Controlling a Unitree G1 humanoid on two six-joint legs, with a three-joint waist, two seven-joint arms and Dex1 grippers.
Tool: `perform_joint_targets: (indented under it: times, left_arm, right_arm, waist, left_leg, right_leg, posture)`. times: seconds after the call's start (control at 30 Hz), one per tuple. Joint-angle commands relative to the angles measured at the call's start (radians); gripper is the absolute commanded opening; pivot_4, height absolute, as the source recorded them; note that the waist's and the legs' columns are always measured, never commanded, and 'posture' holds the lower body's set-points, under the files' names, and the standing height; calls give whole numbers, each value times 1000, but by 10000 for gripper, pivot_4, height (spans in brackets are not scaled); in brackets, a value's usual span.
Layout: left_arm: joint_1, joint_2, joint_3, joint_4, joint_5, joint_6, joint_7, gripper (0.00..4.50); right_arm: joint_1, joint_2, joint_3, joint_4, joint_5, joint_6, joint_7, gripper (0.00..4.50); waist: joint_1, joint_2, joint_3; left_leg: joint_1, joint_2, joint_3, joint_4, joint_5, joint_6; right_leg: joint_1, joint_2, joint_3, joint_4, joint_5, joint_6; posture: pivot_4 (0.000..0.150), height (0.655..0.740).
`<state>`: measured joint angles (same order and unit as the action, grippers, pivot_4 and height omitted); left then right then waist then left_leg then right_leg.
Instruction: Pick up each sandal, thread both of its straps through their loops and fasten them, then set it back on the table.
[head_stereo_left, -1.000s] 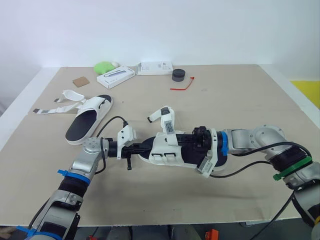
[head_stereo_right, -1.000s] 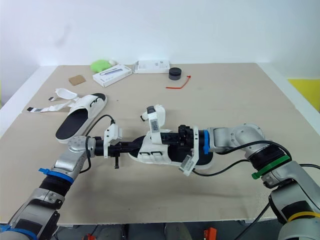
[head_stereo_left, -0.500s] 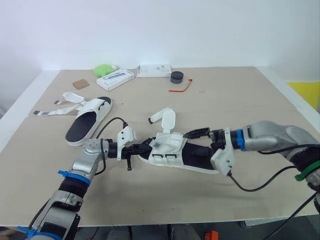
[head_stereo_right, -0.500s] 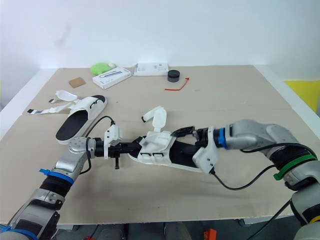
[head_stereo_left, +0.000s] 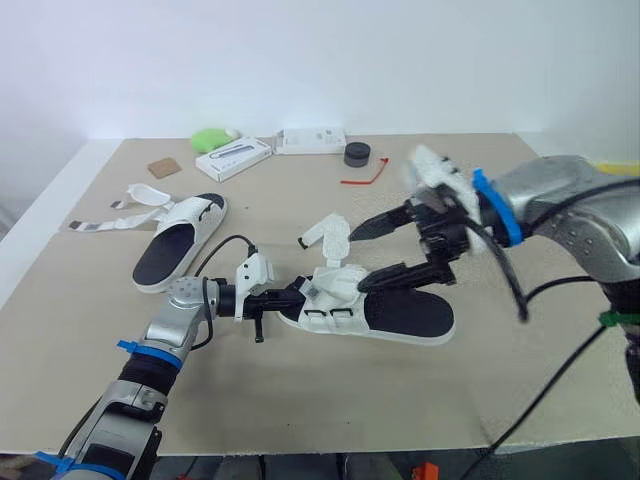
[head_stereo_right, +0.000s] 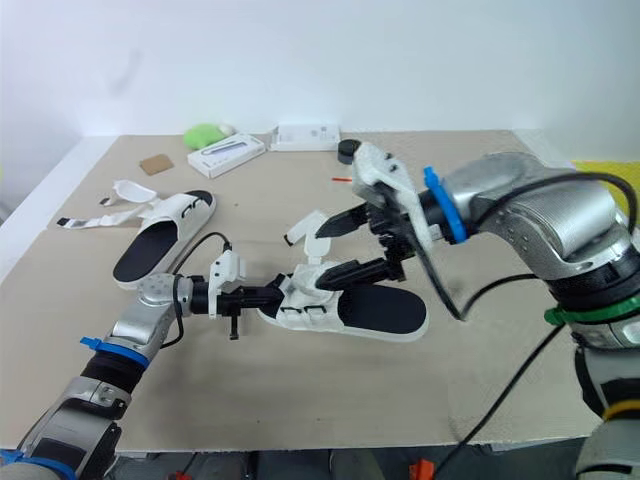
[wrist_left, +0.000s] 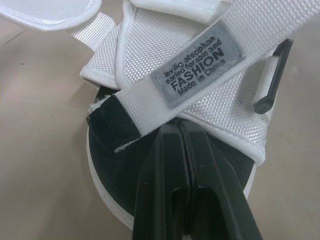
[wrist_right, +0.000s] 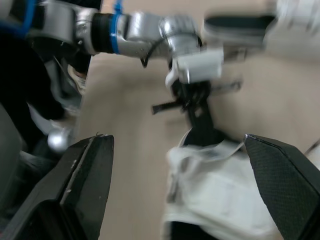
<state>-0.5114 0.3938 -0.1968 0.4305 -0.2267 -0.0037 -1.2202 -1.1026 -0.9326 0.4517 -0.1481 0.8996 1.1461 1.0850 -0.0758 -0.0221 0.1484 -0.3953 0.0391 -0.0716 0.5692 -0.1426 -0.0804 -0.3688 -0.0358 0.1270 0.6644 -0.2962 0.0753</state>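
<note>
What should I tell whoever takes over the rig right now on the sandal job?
Left gripper: shut on the toe end of the near sandal, which lies on the table.
Right gripper: open, fingers wide, above that sandal's loose strap.
Far sandal: on the table to the left, straps loose.
Done: neither sandal looks fastened.
Left: thread and fasten both straps on each, then set each down.

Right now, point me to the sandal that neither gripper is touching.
In the left eye view the other sandal lies on the robot's left of the table, beyond the left gripper, its loose straps trailing toward the table's left edge.
</note>
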Motion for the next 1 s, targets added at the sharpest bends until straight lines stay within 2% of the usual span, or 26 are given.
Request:
perform_joint_targets:
  times: [0.03, 0.1, 0.23, 0.7, 0.83, 1.0]
  left_arm:
    - [58, 11, -65, 89, 84, 42, 13, 0]
    - [59, 9, -64, 86, 83, 44, 14, 0]
    - [69, 10, -65, 72, 86, 45, 13, 0]
    - [105, 0, -62, 34, 79, 47, 48, 0]
    - [123, 3, -62, 16, 77, 53, 55, 0]
    - [134, 5, -63, -1, 76, 59, 60, 0]
  right_arm:
    - [-92, 133, -15, 114, 53, 391, -117, 44707]
    - [-114, 190, -12, 175, 34, 462, -182, 44707]
    - [-137, 287, 4, 296, -53, 468, -263, 44707]
    - [-161, 399, 89, 360, -89, 468, -232, 44707]
    - [-173, 483, 79, 454, -151, 427, -231, 44707]
    - [-175, 526, 75, 513, -209, 391, -214, 44707]
  waist:
    - [1, 2, -1]
    - [3, 2, -1]
    - [7, 3, -2]
    - [3, 3, -2]
    - [0, 4, -2]
    - [1, 4, -2]
  left_leg:
    - [-2, 0, 1, 0, 0, 0]
    - [-6, 0, 1, 0, 0, 1]
    - [-12, 0, -3, 1, 0, 1]
    - [-13, 1, -4, 3, 0, 1]
    - [-13, 1, -5, 3, 0, 0]
    - [-13, 2, -6, 3, 0, 0]
  right_leg:
    - [-2, -1, 0, 0, 0, 0]
    - [-5, 0, -1, 0, 1, 0]
    - [-5, 3, -2, 0, 1, 1]
    - [-5, 5, -2, 0, 1, 1]
    - [-5, 5, -3, 0, 1, 1]
    - [-5, 7, -4, 0, 1, 1]
  posture:
    - [1500, 7400]
    - [1500, 7400]
    - [1500, 7400]
    - [1500, 7400]
    - [1500, 7400]
    - [1500, 7400]
